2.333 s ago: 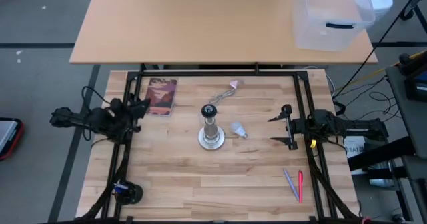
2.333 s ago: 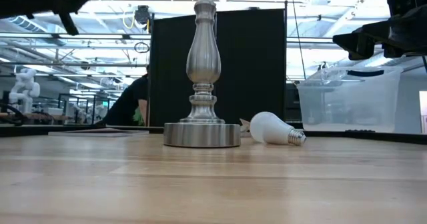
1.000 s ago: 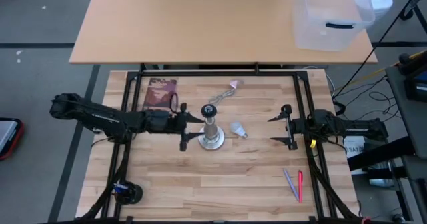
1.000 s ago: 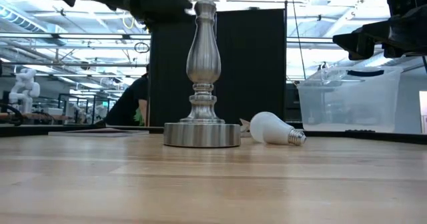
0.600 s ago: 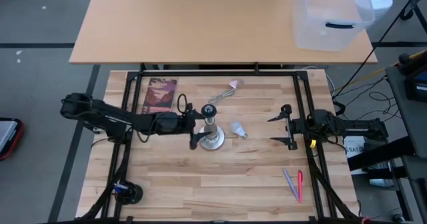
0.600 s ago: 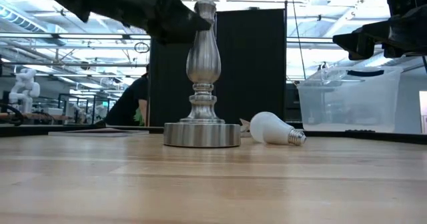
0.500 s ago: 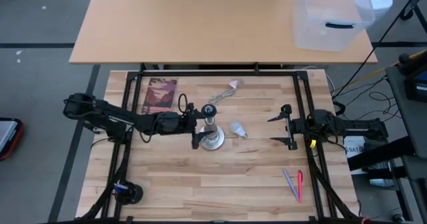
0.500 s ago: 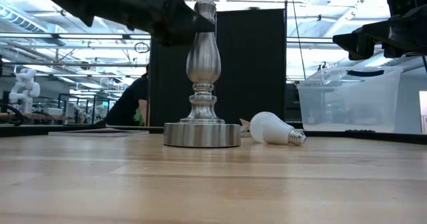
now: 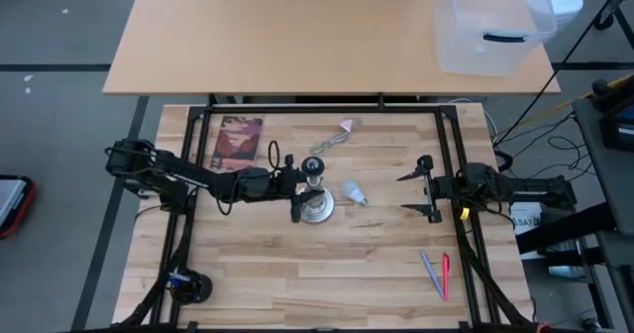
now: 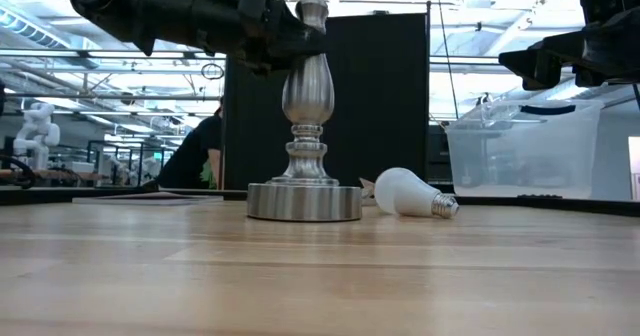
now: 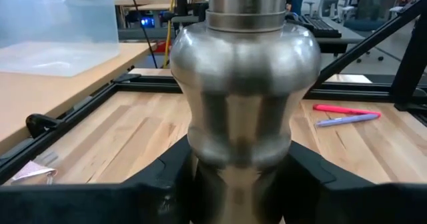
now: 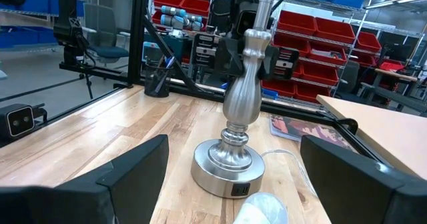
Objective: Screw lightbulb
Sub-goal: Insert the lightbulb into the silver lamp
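The bulb (image 9: 353,192) lies on its side on the table (image 9: 347,264), just right of the stand (image 9: 314,206) and apart from its base; in the low view the bulb (image 10: 410,193) has its screw end pointing away from the stand (image 10: 305,116).

The left gripper (image 9: 295,184) is at the stand's upper post, one finger on each side of it. In the left wrist view the post (image 11: 241,111) fills the gap between the two dark fingers (image 11: 167,184), which sit against its narrow waist; the fingers are closed onto the stand. The low view shows the left gripper (image 10: 290,36) against the top of the post, well above the base.

The right gripper (image 9: 428,187) hangs at the table's right edge, well right of the stand, fingers spread apart and holding nothing. In its wrist view the stand (image 12: 241,137) stands between its open fingers (image 12: 133,167), farther off, with the bulb (image 12: 261,207) nearer.

A book (image 9: 239,143) lies to the upper left of the stand, a cord (image 9: 332,138) behind it, two pens (image 9: 437,274) to its lower right. A clear bin (image 9: 492,21) sits on the far table.
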Tool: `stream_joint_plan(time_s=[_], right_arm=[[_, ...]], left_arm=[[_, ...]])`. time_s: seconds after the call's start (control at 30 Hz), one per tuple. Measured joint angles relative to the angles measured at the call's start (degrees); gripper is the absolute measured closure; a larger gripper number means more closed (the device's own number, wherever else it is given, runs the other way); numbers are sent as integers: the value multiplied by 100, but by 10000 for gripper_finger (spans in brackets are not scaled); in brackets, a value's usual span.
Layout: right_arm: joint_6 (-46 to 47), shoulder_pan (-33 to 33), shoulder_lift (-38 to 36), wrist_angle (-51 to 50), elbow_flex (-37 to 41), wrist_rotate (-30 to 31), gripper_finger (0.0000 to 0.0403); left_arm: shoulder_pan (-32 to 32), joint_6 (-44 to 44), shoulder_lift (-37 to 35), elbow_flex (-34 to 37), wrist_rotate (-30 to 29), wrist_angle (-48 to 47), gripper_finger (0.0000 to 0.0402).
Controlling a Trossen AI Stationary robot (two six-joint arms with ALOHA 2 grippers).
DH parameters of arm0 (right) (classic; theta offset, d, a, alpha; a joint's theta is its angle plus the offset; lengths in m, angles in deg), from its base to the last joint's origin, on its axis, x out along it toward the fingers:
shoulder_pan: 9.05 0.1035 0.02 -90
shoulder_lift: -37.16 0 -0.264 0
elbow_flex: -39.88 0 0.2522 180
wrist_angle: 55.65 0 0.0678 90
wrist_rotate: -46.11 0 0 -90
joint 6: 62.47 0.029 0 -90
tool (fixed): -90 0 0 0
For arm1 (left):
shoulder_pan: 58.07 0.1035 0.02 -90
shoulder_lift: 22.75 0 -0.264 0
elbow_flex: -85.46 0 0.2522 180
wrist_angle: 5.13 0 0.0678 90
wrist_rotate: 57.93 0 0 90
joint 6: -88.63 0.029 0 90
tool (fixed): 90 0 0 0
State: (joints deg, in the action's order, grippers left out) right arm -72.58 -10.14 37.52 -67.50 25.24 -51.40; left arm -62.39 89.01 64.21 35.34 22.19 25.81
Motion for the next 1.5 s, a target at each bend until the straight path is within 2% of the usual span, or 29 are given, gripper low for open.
stream_joint_plan(time_s=[0.6, 0.8, 0.87, 0.93, 1.03, 1.17, 1.5], right_arm=[[2, 0, 0, 50, 6, -4, 69], [746, -3, 15, 806, 14, 25, 69], [1273, -9, 50, 1606, 15, 279, 69], [2049, -9, 97, 2502, 5, 779, 69], [2468, -10, 233, 2726, -173, 1309, 69], [2484, -9, 870, 1845, -732, 1362, 69], [2536, -9, 3761, 1792, -2509, 1329, 69]], left_arm=[[-31, 270, 2, -7, 49, -28, 246], [-27, 269, 2, -7, 49, -37, 246], [-25, 271, 2, -7, 49, -39, 246], [4, 268, 2, -7, 52, -44, 246], [30, 262, 4, -7, 65, -50, 246], [81, 259, 5, -7, 77, -57, 243], [179, 220, 7, -4, 60, -64, 246]])
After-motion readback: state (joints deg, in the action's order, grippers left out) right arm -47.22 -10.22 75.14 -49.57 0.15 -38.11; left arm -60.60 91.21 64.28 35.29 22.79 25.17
